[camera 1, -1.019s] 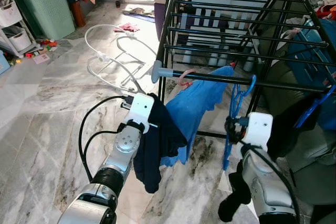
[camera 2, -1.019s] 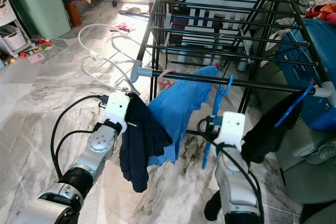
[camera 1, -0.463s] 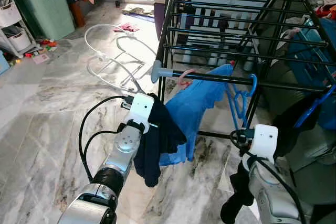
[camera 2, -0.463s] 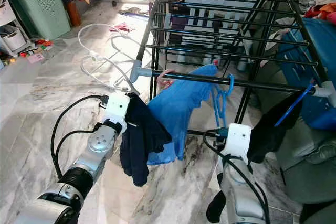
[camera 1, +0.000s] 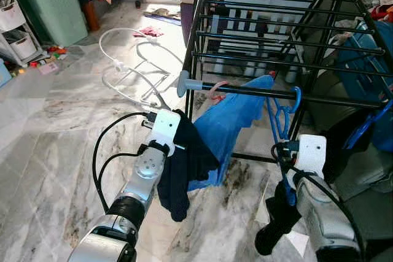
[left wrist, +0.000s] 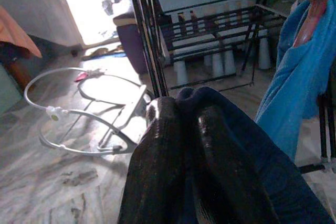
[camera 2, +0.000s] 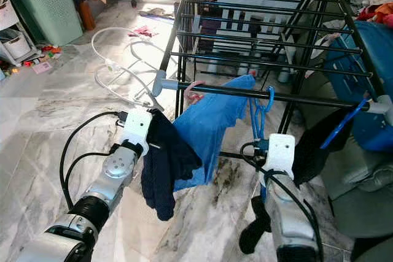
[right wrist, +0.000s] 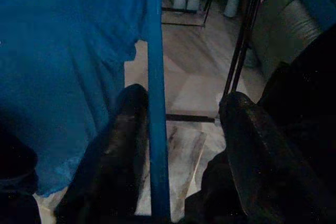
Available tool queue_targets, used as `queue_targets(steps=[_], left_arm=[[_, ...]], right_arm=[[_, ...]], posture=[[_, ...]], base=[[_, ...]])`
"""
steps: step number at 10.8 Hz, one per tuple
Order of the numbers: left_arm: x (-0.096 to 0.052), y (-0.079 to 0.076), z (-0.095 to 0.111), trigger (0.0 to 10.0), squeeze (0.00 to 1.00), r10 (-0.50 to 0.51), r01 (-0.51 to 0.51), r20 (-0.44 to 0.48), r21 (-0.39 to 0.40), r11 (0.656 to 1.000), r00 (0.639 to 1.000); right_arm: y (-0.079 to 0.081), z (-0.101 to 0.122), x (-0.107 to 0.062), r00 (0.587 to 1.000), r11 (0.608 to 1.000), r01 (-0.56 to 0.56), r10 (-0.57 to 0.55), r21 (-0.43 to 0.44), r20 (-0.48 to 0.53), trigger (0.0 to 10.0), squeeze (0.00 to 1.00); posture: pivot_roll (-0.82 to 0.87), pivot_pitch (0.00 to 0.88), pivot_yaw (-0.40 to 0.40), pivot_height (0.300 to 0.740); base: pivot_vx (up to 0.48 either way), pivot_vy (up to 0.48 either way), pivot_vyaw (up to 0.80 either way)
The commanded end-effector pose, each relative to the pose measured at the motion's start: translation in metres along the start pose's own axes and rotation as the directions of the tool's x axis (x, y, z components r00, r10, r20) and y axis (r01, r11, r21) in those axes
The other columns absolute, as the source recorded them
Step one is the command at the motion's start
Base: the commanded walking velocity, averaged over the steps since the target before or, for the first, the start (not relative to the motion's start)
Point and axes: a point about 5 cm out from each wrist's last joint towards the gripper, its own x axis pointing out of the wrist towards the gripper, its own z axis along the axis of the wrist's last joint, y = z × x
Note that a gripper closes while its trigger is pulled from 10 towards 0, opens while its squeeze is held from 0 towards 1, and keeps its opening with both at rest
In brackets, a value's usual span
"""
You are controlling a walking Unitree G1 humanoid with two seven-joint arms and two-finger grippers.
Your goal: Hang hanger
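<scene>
Step in hand, as judged: releasing the hanger onto the rack's near rail. To do it well, the hook should sit fully over the rail before the right pincer backs off, and the withdrawal should run straight down and toward the robot so neither finger drags the hanger's blue bar sideways or off.

Rack (camera 1: 270, 29): one, black, many rails, far centre to right.
Basket (camera 1: 55, 7): one, green, far left.
Shirt (camera 1: 230, 124): one, blue, draped from the near rail on a pink hanger (camera 1: 215, 93), near the centre.
Dark cloth (camera 1: 184, 164): one, navy, clamped in the left pincer (left wrist: 181, 129), whose fingers are closed narrow on it, near left.
Wire frame (camera 1: 132, 65): one, white, on the floor, far left of the rack.
Hanger (camera 1: 281, 115): one, blue, hook over the near rail just right of the shirt, hanging down.
Right pincer (right wrist: 181, 129): one, fingers apart; the hanger's bar passes between them, close against one finger, not squeezed.
</scene>
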Motion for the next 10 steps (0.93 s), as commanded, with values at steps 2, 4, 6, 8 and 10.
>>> queue_targets(steps=[2,4,6,8,10], left_arm=[[0.003,-0.001,0.007,10.0,0.0,0.001,-0.001,0.016,-0.002,1.0,1.0],[0.004,-0.002,0.008,10.0,0.0,0.0,0.001,0.016,-0.004,1.0,1.0],[0.003,-0.001,0.006,10.0,0.0,0.0,0.0,0.006,-0.002,1.0,1.0],[0.003,-0.001,0.006,10.0,0.0,-0.001,0.001,0.002,-0.001,1.0,1.0],[0.003,-0.002,0.005,10.0,0.0,-0.001,0.001,0.001,-0.002,1.0,1.0]], right_arm=[[-0.002,-0.005,0.005,0.999,1.0,-0.026,0.025,-0.011,-0.038,10.0,0.89],[-0.002,-0.006,0.008,0.998,0.999,-0.034,0.034,-0.004,-0.043,0.0,0.0],[-0.001,-0.005,0.009,0.996,0.998,-0.069,0.068,-0.004,-0.048,0.0,0.0],[-0.008,0.001,0.014,0.997,0.997,-0.066,0.064,-0.026,-0.049,0.0,0.0],[-0.012,0.007,0.017,0.998,0.998,-0.06,0.059,-0.031,-0.038,0.0,0.0]], posture=[[0.1,0.07,-0.032,0.74],[0.1,0.07,-0.031,0.74],[0.09,0.073,-0.027,0.74],[0.09,0.073,-0.029,0.74],[0.09,0.072,-0.03,0.74]], base=[[0.0,0.0,0.0],[0.0,0.0,0.0],[0.0,0.0,0.0],[0.0,0.0,0.0],[0.0,0.0,0.0]])
